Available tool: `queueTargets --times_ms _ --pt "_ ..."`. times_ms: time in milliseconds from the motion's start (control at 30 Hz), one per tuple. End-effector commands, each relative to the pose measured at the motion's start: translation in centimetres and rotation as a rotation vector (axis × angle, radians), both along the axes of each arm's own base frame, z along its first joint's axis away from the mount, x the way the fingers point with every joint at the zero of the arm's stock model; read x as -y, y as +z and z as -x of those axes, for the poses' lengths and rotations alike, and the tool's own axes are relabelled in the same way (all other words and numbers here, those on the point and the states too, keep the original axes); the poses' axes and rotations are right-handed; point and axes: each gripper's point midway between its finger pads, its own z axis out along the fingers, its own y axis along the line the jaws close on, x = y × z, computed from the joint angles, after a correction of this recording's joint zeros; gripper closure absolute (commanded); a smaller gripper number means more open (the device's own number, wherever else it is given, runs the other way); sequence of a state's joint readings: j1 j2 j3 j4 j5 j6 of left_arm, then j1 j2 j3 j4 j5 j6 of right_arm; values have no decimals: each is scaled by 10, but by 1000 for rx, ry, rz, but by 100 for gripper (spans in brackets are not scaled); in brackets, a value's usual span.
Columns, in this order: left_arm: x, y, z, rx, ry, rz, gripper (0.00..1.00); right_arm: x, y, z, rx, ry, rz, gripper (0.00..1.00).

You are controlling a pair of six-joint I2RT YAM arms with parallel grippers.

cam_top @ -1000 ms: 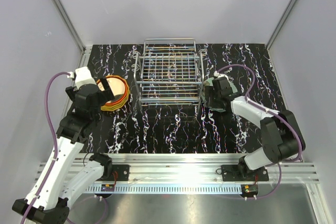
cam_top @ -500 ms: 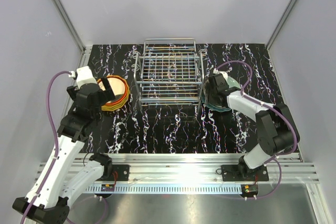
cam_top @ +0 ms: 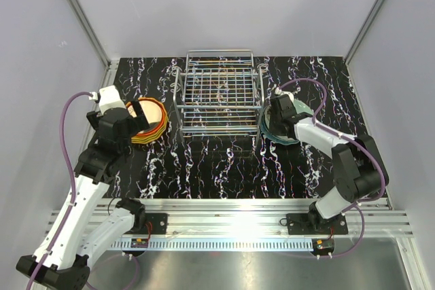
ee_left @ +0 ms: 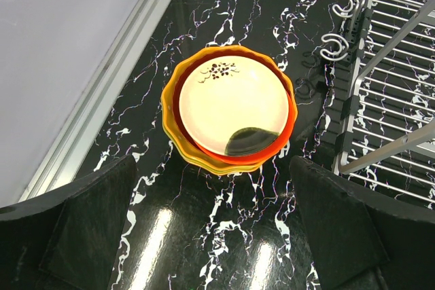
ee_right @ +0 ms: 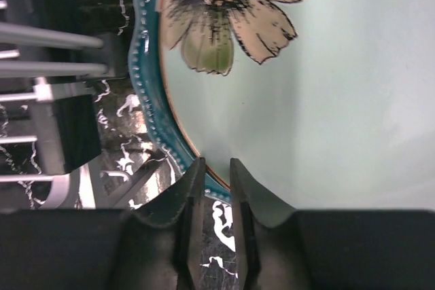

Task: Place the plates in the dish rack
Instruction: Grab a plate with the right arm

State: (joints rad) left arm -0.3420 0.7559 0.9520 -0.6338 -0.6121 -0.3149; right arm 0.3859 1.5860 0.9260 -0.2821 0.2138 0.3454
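Two arms work either side of the rack [cam_top: 219,96], which stands at the far middle of the black marbled table [cam_top: 224,168], its grid base and side rails seen from above. On the left, the left gripper [ee_left: 212,164] hangs over the near edge of a stack of plates [cam_top: 148,121], its fingers [ee_left: 95,222] spread as wide as they go and touching nothing. The stack lies flat on the table just left of the rack: a cream plate [ee_left: 234,110] with a small dark sprig on its far rim sits on top, a red-orange plate [ee_left: 290,130] under it and an orange plate [ee_left: 170,96] with a wavy edge at the bottom. On the right, the right gripper [ee_right: 216,164] is down at a second pile just right of the rack. There a mint plate [ee_right: 326,100], painted with a large cream and green flower, rests inside a teal plate [ee_right: 146,100] with a beaded rim. The right fingers [ee_right: 197,188] are drawn close together with a narrow slot between them, and the edge of the mint plate runs into that slot; they seem to straddle the rim, but the wrist view does not settle whether they grip it. In that view the wires of the rack pass just left of the teal plate. Every plate in view lies on the table, outside the rack. A purple cable [cam_top: 64,134] loops along each arm.
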Motion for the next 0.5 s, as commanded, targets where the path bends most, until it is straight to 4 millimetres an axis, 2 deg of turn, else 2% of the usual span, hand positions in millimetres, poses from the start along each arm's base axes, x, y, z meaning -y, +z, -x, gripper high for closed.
queueTargets --times_ms 0,300,400,467 --pt "5 14 -6 58 -7 31 1 -9 5 8 -18 28 -54 76" --pt "4 14 -6 59 -3 29 1 -12 16 21 -22 43 -76 81" --pt "4 15 -6 60 -3 30 1 -9 18 21 -19 36 -63 71" --pt "3 14 -5 59 -2 29 1 -8 21 20 -15 46 -50 55"
